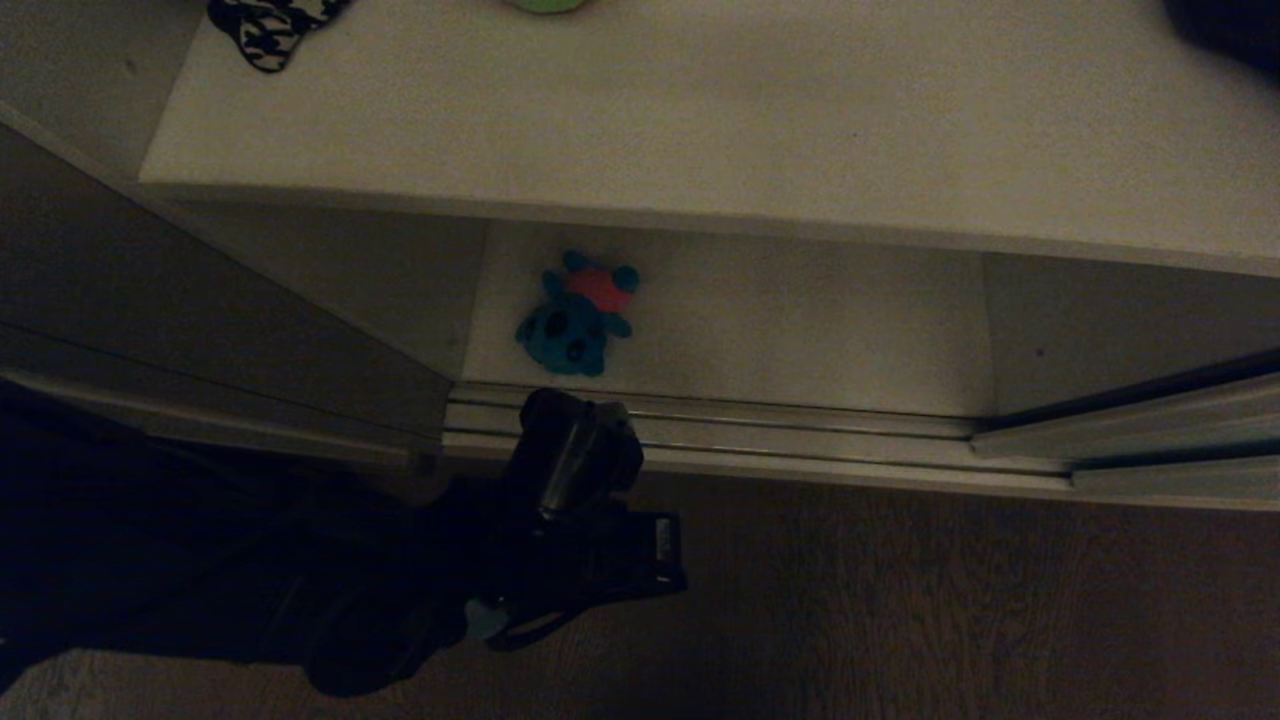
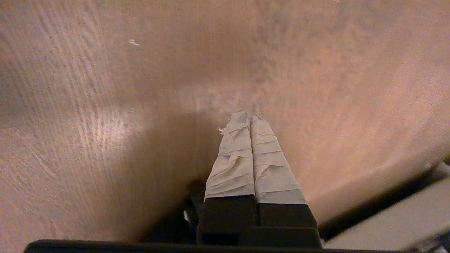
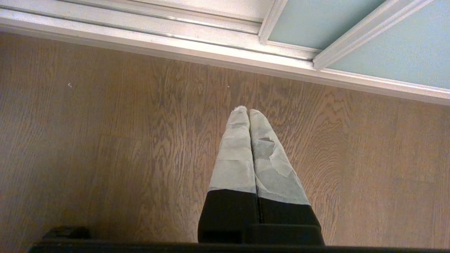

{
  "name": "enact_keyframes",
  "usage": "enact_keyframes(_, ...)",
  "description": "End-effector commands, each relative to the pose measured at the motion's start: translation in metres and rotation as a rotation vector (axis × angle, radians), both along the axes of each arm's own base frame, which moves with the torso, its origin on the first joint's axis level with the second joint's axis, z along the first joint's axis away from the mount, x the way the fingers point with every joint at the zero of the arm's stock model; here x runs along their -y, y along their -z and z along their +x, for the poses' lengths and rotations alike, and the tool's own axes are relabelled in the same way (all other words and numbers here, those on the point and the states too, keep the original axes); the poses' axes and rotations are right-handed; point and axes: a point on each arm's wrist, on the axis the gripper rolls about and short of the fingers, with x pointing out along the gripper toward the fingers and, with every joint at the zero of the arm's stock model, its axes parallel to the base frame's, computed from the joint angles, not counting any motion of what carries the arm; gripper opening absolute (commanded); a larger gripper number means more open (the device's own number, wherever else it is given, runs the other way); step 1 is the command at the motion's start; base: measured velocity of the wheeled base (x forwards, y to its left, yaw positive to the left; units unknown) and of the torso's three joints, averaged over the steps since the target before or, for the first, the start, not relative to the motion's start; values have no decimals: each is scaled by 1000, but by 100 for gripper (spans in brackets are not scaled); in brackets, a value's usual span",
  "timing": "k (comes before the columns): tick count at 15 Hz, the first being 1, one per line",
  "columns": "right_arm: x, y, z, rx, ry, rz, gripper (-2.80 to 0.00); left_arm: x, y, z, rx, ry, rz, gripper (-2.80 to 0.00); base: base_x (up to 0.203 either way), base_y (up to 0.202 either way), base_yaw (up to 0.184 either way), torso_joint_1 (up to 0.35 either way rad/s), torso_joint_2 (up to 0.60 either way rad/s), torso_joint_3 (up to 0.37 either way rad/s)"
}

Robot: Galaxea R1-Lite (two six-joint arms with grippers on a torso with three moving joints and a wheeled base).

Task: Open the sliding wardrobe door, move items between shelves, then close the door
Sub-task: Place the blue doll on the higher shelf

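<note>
My left claw (image 2: 250, 117) is pressed fully together, its taped fingertips (image 2: 239, 147) meeting, gripping nothing, poised over the wooden floor (image 2: 105, 105) just outside the silvery floor track (image 1: 800, 440). The teal plush toy (image 1: 577, 315) lies on the lower shelf (image 1: 800, 330) just beyond it. My right claw (image 3: 249, 111) is likewise closed and empty.

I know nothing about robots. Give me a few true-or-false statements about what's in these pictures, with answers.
1. The teal plush toy lies on the lower shelf. True.
2. The left tool is holding the teal toy. False: it is shut and empty, over the wooden floor.
3. The wardrobe is closed. False: the opening is uncovered and both shelves show.
4. A houndstooth bag sits on the upper shelf. True.
5. The right tool is shut. True.
</note>
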Motion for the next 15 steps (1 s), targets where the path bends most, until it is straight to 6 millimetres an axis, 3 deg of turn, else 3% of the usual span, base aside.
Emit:
enact_keyframes(1, 0, 0, 0, 2, 0, 0, -280, 5, 6, 22, 2, -29, 2, -280, 0, 0, 0, 0, 0, 0)
enact_keyframes(6, 0, 0, 0, 2, 0, 0, -280, 3, -21, 77, 140, -98, -42, -280, 0, 0, 0, 0, 0, 0)
enact_keyframes(11, 0, 0, 0, 1, 0, 0, -280, -5, -20, 140, 239, -164, -18, -280, 0, 0, 0, 0, 0, 0)
enact_keyframes(15, 0, 0, 0, 2, 0, 0, -280, -14, -22, 175, 304, -195, 8, -280, 0, 0, 0, 0, 0, 0)
